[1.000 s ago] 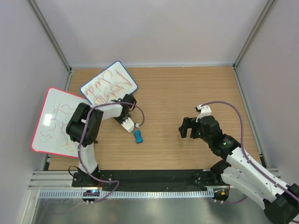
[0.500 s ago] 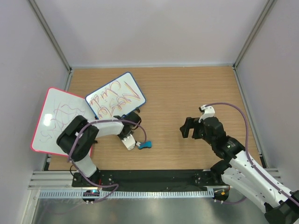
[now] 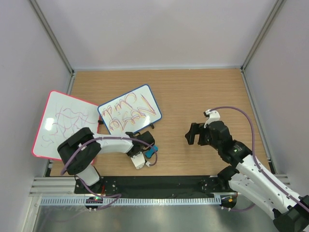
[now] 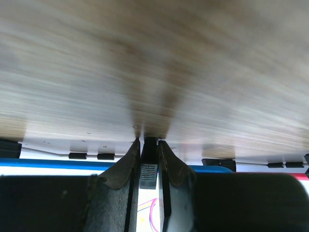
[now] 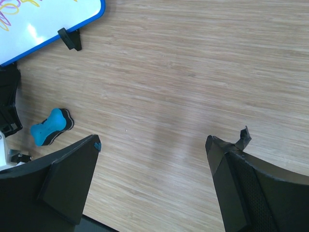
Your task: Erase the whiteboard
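Observation:
The blue-framed whiteboard (image 3: 129, 114) with red and purple scribbles lies tilted left of centre. It also shows in the right wrist view (image 5: 43, 19). My left gripper (image 3: 141, 141) is at its near edge, shut on one of the board's black feet (image 4: 148, 166); the blue frame (image 4: 48, 163) runs just behind the fingers. A blue eraser (image 3: 151, 152) lies on the table beside that gripper and also shows in the right wrist view (image 5: 50, 127). My right gripper (image 3: 193, 134) is open and empty over bare wood, to the right of the board.
A larger pink-framed whiteboard (image 3: 60, 123) with purple scribbles lies at the far left, its right edge next to the blue board. Grey walls close in the table on three sides. A black rail (image 3: 159, 182) runs along the near edge.
The blue-framed whiteboard has slid right and toward the near edge, turning as it went, along with my left gripper. The eraser has shifted right. The right arm has barely moved.

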Tool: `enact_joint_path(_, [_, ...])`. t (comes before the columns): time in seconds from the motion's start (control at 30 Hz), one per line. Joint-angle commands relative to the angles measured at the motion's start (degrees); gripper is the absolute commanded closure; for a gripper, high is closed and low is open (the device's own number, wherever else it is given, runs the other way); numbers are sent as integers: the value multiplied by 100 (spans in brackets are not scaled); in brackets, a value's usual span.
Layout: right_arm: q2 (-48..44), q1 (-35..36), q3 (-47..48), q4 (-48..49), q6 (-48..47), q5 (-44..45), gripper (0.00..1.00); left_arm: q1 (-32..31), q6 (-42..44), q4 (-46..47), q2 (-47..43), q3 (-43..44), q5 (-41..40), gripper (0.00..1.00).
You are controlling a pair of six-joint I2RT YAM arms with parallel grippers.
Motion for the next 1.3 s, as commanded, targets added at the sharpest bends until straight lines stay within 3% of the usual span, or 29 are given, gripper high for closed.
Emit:
enact_joint_path(0.0, [98,-13,245,82,7,-180,0,-170,-337,-263,41,-115,362,99])
enact_joint_path(0.07, [151,-13,254,65,-2,-224,0,-197,-539,-263,41,-80,283,87])
enact_joint_path(0.13, [221,-21,263,91,-20,-268,0,-206,-654,-271,15,-1,213,68])
enact_joint_path(0.33, [440,-13,307,205,-204,-470,0,-206,-1023,-272,-494,192,300,44])
enact_joint_path(0.5, [932,-13,640,188,-844,-1136,0,-206,-1427,-359,-1232,324,475,43])
enact_joint_path(0.7, [1767,31,1053,864,-1372,-2341,3,-188,-3306,-1132,-1988,1079,1020,44])
enact_joint_path(0.83, [2154,312,1572,979,-2251,-2861,4,31,-4414,-1352,-2515,1387,1336,42])
enact_joint_path(0.97, [2602,585,2230,646,-3419,-3098,4,996,-5294,-1554,-3244,1712,2055,32])
enact_joint_path(1.1, [3208,1110,2714,145,-4544,-3020,4,2391,-6040,-1686,-3544,2055,2707,30])
enact_joint_path(1.27, [4087,1639,3207,-488,-5661,-2993,4,3484,-6464,-1511,-3677,2073,3182,27])
